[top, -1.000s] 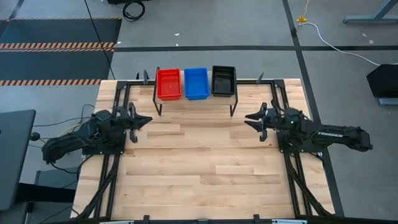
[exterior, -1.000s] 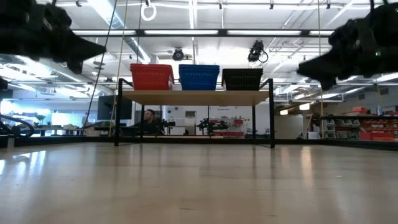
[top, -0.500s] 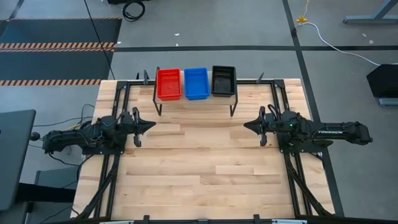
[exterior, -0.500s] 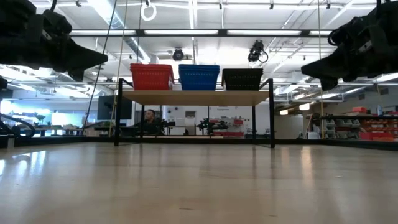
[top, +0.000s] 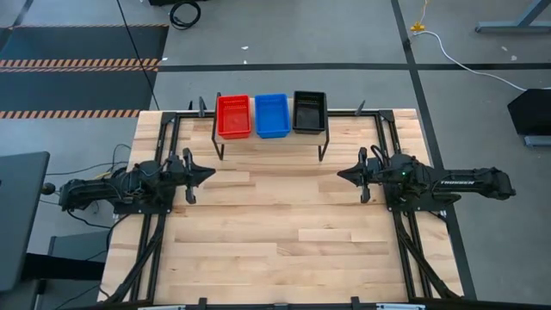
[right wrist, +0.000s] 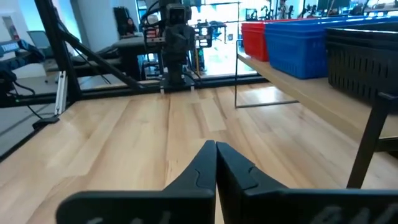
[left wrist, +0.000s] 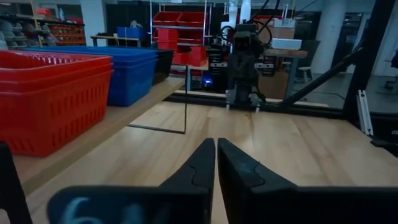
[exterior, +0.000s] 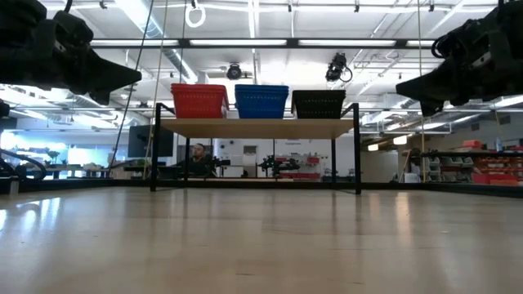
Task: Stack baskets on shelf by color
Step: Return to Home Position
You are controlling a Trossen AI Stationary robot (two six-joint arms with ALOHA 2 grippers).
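Observation:
Red baskets, blue baskets and black baskets stand side by side on the shelf at the table's far edge, each resting on its plank top. My left gripper hangs shut above the table at the left, pointing level toward the right. My right gripper hangs shut at the right, pointing level toward the left. Nothing is between either pair of fingers, as the left wrist view and right wrist view show.
Black frame rails run along the table's left side and others along its right. Bare wooden tabletop lies between the two arms and in front of the shelf. The shelf's thin black legs stand on the table.
My left gripper has swung toward the table's near edge and dropped slightly, then kept still. My right gripper has shut its fingers on nothing and swung slightly toward the near edge. The baskets have not moved.

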